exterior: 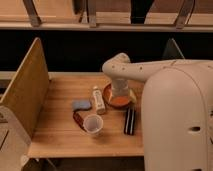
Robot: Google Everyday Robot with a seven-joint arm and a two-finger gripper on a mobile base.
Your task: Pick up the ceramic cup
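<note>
Wooden bench (60, 140), seen from above and behind the robot. A raised wooden side panel (25, 87) stands along the bench's left edge. The robot's white body (177, 122) fills the right foreground and hides the bench's right end.

The arm (150, 69) reaches left from the body, bends at a rounded joint and drops straight down at the back of the bench. The gripper (120, 94) sits at the low end of it, right over the orange bowl (111, 100) and above its rim. The gripper is open.

The ceramic cup (93, 123) is near the front of the bench, left of centre, whitish with a round open mouth facing up and sides tapering to the base. It stands alone and is well apart from the gripper, with nothing gripping it.

Around the cup:
- a dark reddish object (78, 120) lies just beside its left side, possibly touching
- a blue-grey pad (81, 105) lies behind it, near
- a slim white tube-like bottle (99, 99) stands upright between the pad and the bowl
- a black rectangular object (130, 121) lies to the right of the cup, in front of the bowl
</note>
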